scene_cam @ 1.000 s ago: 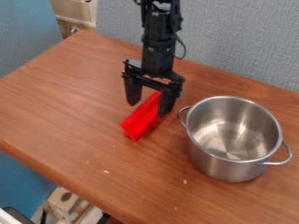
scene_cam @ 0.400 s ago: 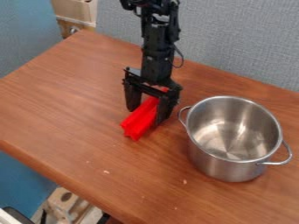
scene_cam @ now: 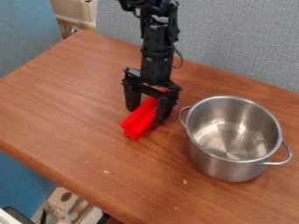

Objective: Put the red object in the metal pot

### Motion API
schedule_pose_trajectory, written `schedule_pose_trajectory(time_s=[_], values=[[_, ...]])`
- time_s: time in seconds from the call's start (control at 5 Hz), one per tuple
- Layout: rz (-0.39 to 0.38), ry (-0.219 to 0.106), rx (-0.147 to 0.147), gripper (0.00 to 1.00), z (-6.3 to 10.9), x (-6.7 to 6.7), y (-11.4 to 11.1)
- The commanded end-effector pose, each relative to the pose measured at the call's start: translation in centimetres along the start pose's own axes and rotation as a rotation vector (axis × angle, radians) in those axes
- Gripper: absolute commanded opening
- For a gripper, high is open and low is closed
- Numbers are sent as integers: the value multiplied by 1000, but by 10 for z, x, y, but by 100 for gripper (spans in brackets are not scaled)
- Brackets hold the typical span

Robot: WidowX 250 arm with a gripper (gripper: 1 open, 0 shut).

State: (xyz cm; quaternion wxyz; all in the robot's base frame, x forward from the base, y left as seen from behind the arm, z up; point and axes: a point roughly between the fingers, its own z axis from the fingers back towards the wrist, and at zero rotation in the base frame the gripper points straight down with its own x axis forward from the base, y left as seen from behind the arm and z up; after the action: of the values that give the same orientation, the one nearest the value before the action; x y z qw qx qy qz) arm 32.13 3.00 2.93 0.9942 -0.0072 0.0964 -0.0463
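The red object [scene_cam: 140, 122] is a bright red elongated block lying flat on the wooden table, just left of the metal pot [scene_cam: 235, 137]. The pot is a shiny round steel vessel with small loop handles, and nothing lies inside it. My gripper [scene_cam: 151, 105] hangs point-down over the far end of the red block. It stands open, with one black finger on each side of that end. Whether the fingers touch the block I cannot tell. The block's near end sticks out toward the table's front.
The wooden table [scene_cam: 70, 96] runs from the left to a front edge near the bottom of the view. A grey wall stands behind. A white and beige object [scene_cam: 77, 10] shows at the back left, and clutter lies below the table's front edge.
The gripper has sunk slightly, so its open fingers now reach down around the block's far end. The block and the pot have not moved.
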Motion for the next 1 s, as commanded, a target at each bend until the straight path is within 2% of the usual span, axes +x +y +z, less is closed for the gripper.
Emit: schedule_pose_trajectory(time_s=[0.0, 0.8], values=[[9, -59, 14, 100, 16, 5, 5], [4, -67, 25, 100, 16, 3, 4]])
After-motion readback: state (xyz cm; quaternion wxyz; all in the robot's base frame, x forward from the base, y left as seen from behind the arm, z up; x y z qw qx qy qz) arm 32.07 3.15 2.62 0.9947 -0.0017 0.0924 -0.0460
